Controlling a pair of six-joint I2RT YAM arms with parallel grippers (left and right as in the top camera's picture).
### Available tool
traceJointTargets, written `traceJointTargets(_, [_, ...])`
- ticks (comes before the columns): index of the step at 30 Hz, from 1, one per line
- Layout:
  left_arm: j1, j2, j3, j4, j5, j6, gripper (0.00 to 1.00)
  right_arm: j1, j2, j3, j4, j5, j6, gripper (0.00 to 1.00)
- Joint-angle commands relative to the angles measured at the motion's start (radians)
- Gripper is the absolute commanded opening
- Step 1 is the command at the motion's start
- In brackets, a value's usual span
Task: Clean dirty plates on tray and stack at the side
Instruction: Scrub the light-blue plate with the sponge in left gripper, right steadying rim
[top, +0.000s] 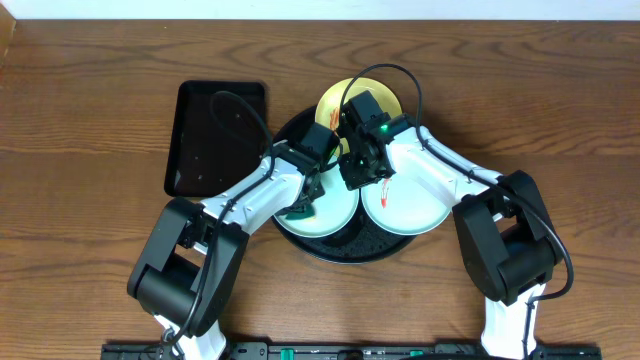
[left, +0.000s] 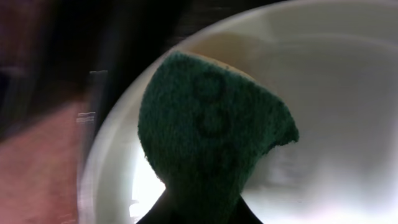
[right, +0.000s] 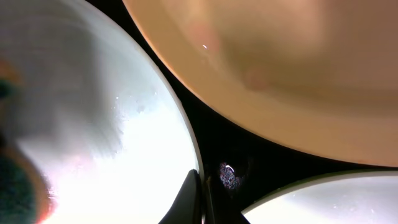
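Grips a dark green sponge (left: 211, 143) in the left end effector (top: 308, 190), on the left pale mint-blue round plate (top: 335, 217). Holds the right end effector (right: 202, 199) shut on its rim. Finds it, a red-smeared mint plate (top: 418, 205) and a yellow plate (top: 386, 96) on the round black tray (top: 365, 247).

A dark brown wooden table (top: 80, 80), its grain running left to right, spreads all around the rectangular black tray (top: 215, 135). Beyond that tray, past the table's far edge, runs a pale strip (top: 300, 8).
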Motion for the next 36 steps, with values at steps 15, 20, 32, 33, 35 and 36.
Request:
traceJointTargets(15, [0.016, -0.122, 0.069, -0.008, -0.019, 0.018, 0.08, 0.003, 0.009, 0.003, -0.011, 0.005, 0.002, 0.01])
traceJointTargets(20, [0.013, -0.100, 0.064, 0.105, 0.106, 0.018, 0.07, 0.003, 0.009, 0.003, -0.011, 0.005, 0.002, 0.01])
traceJointTargets(32, [0.024, 0.071, 0.064, 0.138, 0.219, 0.017, 0.07, 0.003, 0.009, 0.003, -0.012, 0.005, 0.002, 0.01])
traceJointTargets(33, [0.029, 0.084, 0.064, 0.130, 0.226, 0.017, 0.08, 0.003, 0.009, 0.003, -0.012, 0.005, 0.002, 0.01])
traceJointTargets(35, [0.038, 0.097, 0.064, 0.100, 0.219, 0.018, 0.07, 0.003, 0.009, 0.003, -0.012, 0.005, 0.002, 0.01])
traceJointTargets(36, [0.042, 0.099, 0.064, 0.082, 0.210, 0.018, 0.07, 0.003, 0.009, 0.003, -0.012, 0.006, 0.002, 0.01])
